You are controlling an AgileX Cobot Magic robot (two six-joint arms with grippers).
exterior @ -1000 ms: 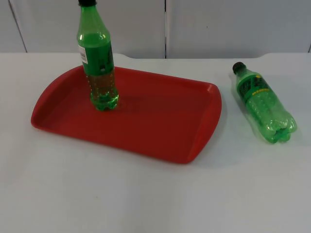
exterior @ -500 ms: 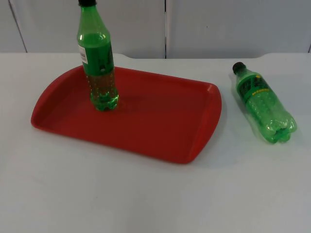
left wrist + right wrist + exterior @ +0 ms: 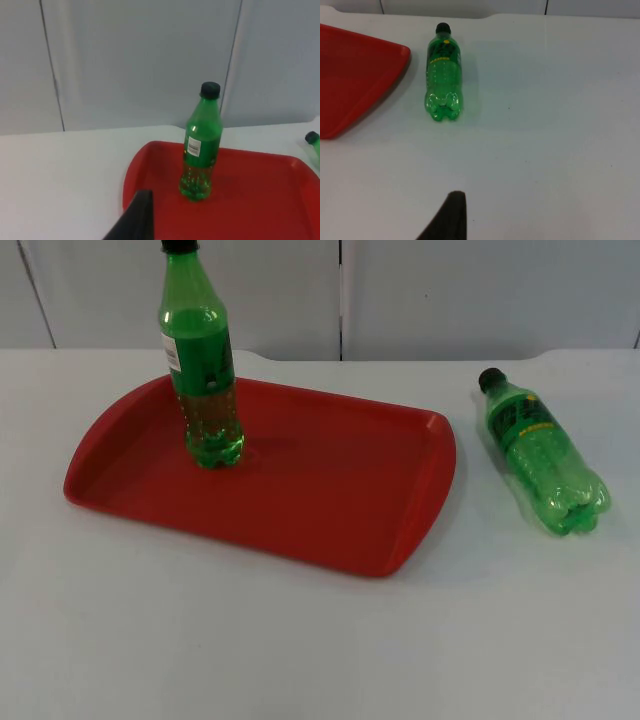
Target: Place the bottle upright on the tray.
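Observation:
A green bottle (image 3: 203,370) with a black cap stands upright on the red tray (image 3: 330,500), near its back left corner. The left wrist view has the same bottle (image 3: 201,145) on the tray (image 3: 250,200). My left gripper (image 3: 136,220) hangs back from the tray's near rim, well apart from that bottle. A second green bottle (image 3: 543,452) lies on its side on the white table, right of the tray, cap toward the wall. My right gripper (image 3: 449,217) waits over bare table, a good distance short of the lying bottle (image 3: 443,80), whose base faces it.
The grey partition wall (image 3: 450,290) closes the table at the back. White table top (image 3: 300,650) stretches in front of the tray. The tray's right rim (image 3: 395,65) lies close to the lying bottle.

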